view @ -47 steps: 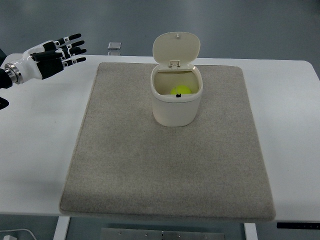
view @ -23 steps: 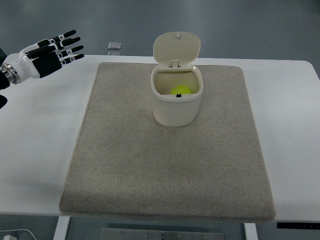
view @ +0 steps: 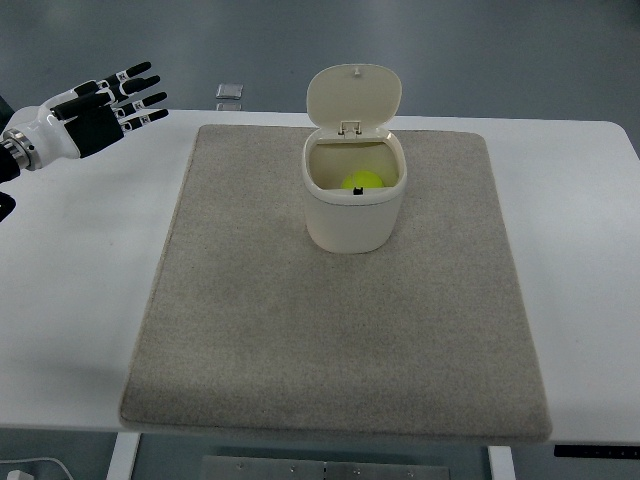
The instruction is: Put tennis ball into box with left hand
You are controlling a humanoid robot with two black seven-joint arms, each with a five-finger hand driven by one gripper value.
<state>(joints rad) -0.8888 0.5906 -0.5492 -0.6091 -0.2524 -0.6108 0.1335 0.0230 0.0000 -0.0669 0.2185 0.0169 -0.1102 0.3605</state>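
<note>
A cream box [view: 352, 210] stands upright on a grey mat [view: 300, 320] covering the white tabletop [view: 70, 300], its hinged lid [view: 354, 97] raised. A yellow-green tennis ball [view: 362, 181] lies inside. The left robot hand [view: 95, 110] hovers well apart at the far left, fingers spread and empty.

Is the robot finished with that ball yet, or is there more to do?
It looks essentially done. The tennis ball already lies inside the box, whose lid stands open. Nothing is in hand: the left hand hovers over the table's far left corner, well away from the box, fingers spread and empty. The right arm is out of view. Nothing of the task itself appears to be left.
</note>
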